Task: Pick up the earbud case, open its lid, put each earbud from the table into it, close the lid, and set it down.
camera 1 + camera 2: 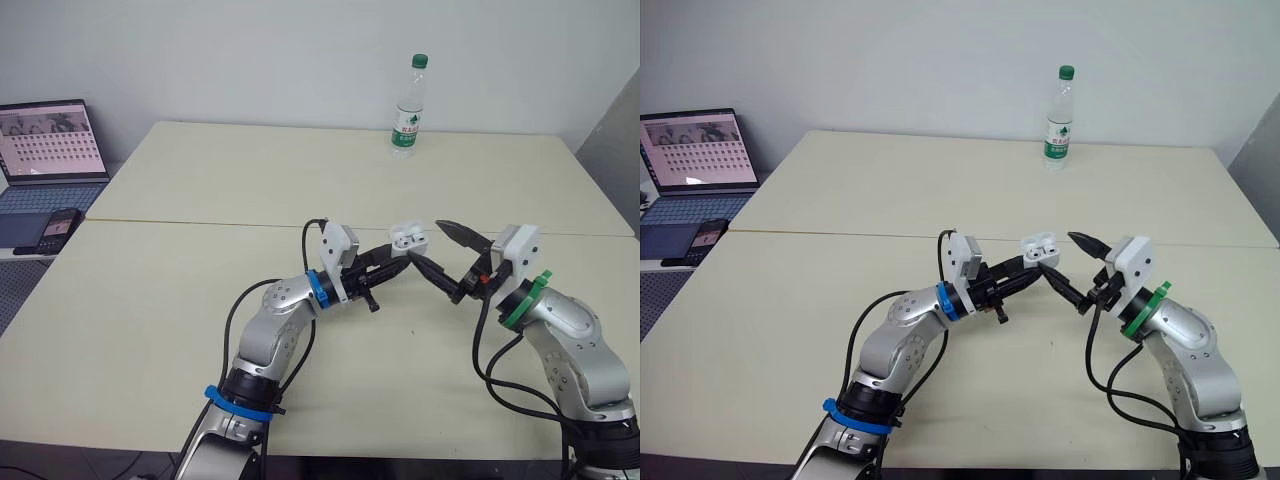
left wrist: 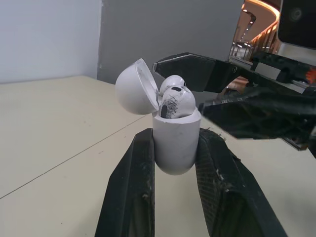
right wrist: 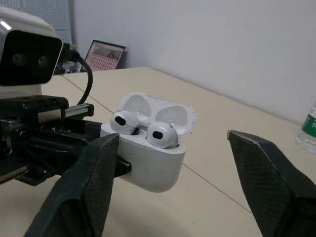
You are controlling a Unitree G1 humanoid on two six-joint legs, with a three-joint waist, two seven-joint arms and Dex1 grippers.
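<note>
Two earbuds [image 3: 160, 134]: seated.
Earbud case [image 2: 174, 145]: likely light, slick; press lid [image 2: 133, 94].
Left gripper [image 1: 400, 255]: clamps case.
Right gripper [image 1: 425, 240]: apart, 3 o'clock.

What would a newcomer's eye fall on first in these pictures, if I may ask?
The white earbud case, lid open with both earbuds seated inside, held above the table by the left tool. The right tool stands open close beside it. A water bottle stands at the far edge.
</note>
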